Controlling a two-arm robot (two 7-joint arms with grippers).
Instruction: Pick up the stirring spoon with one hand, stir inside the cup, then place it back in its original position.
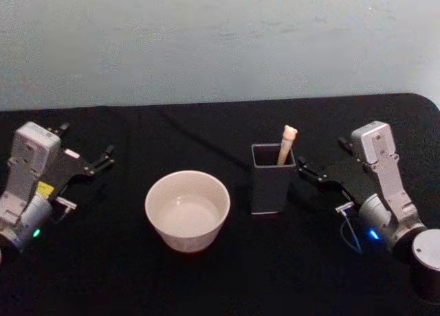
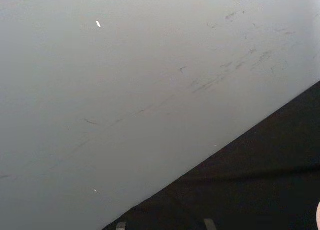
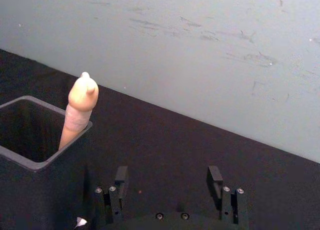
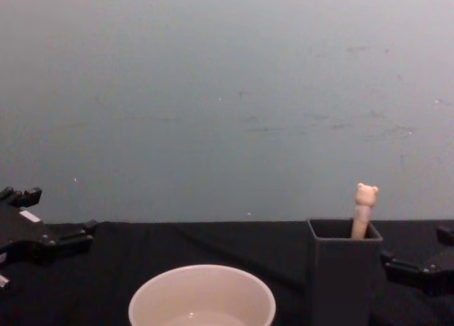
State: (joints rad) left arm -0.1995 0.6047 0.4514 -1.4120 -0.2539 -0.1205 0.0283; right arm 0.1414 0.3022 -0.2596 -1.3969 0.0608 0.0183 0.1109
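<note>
**Beige bear spoon in its holder, both hands apart from it**

Black cloth covers my desk (image 1: 227, 281), with a pale grey wall (image 4: 227, 92) behind it. My small stirring spoon with the beige bear-head handle (image 1: 287, 143) stands in the tall dark grey square holder box (image 1: 272, 185), leaning into its far right corner; I see only the handle above the rim, the rest is hidden inside. Just left of the holder, and slightly nearer to me, sits the wide round cream-white cup (image 1: 187, 209), upright on the cloth. I cannot tell whether anything is in it.

My right hand (image 1: 307, 172) hovers just right of the holder, pointing toward it, close but not touching. In the right wrist view its two dark fingers (image 3: 121, 176) stand well apart with nothing between them, and the holder with the spoon lies just beside them.

My left hand (image 1: 105, 156) sits at the left side of the desk, well apart from the cup; it is wide open.
</note>
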